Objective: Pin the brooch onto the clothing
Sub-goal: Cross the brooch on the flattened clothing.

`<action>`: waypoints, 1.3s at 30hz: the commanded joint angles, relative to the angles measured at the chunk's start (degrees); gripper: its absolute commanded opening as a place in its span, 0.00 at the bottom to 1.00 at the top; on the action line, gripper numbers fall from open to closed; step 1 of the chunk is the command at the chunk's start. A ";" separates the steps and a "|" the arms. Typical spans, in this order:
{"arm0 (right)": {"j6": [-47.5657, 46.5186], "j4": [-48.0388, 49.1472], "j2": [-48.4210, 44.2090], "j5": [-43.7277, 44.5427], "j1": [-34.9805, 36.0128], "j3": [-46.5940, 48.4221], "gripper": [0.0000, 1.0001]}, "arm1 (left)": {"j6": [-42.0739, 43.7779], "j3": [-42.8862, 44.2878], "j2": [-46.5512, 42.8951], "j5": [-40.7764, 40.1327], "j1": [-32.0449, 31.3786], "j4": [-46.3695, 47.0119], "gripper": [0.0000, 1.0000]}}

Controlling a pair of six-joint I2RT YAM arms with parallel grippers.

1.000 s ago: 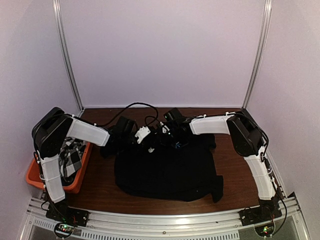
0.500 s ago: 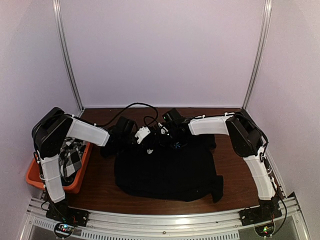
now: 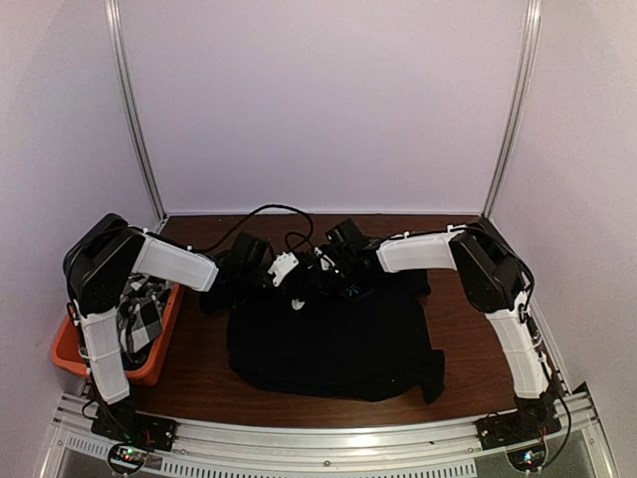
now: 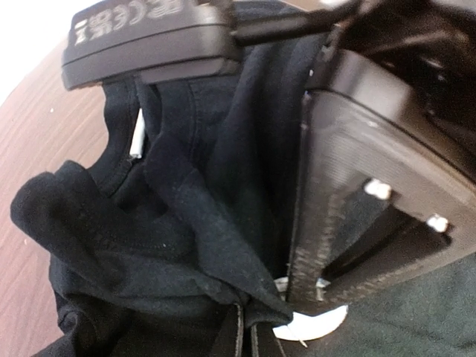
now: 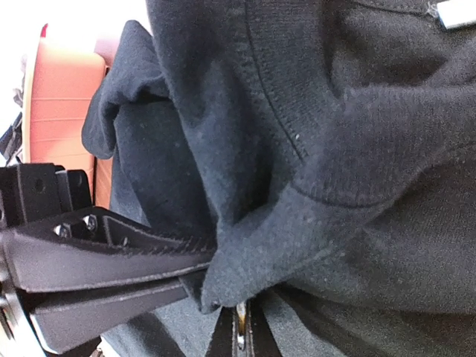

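Rail (image 3: 328, 438) of pale metal runs along the near edge of the tabletop (image 3: 199, 383), carrying the bases of both robot arms. Just beyond it on the left sits an orange bin (image 3: 151, 364) holding a black-and-white checked cloth (image 3: 139, 314).

A black T-shirt (image 3: 328, 344) lies spread across the middle of the brown tabletop, its body flat and its far edge gathered into folds. The left arm (image 3: 174, 261) and the right arm (image 3: 418, 251) reach inward and meet over that far edge, tips close together.

The left claw (image 4: 239, 338) is clenched on a raised fold of the T-shirt beside the collar (image 4: 119, 167), where a white label (image 4: 136, 141) shows inside the neckline. The right claw (image 5: 242, 336) is also clenched, its tips pressed against the same bunched fold. A small glint shows between its fingers, but whether it grips cloth or something else cannot be told.

A small white round brooch (image 4: 316, 326) rests on the T-shirt right at the tip of the right claw's finger, just beside the left claw; from above it shows as a pale dot on the dark cloth.

Black cables (image 3: 269, 211) loop over the tabletop behind the claws, and a plain pale wall (image 3: 318, 100) closes the far side.
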 commanded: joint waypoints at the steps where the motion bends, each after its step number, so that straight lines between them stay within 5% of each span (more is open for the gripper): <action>1: -2.17 3.13 -3.80 -7.78 2.74 -2.76 0.00 | -4.66 0.77 0.58 -2.34 -0.39 1.40 0.00; 11: -0.01 8.04 -4.36 -10.16 2.58 -6.19 0.00 | -10.84 -0.39 1.53 0.67 -0.39 3.30 0.06; 21: 0.81 9.77 -4.04 -11.35 1.66 -7.25 0.00 | -14.93 -3.50 -1.37 6.03 -2.04 5.79 0.34; 28: -4.17 6.18 -5.59 -12.70 0.84 -8.50 0.00 | -19.19 -6.96 -4.98 2.22 -2.03 6.53 0.51; 31: -5.82 5.24 -6.81 -13.03 0.40 -9.65 0.00 | -21.57 -9.43 -7.21 0.20 -2.06 8.12 0.68; 39: -4.04 7.34 -9.82 -12.66 -1.75 -13.63 0.00 | -25.68 -12.85 -13.51 -8.19 -2.06 7.85 0.73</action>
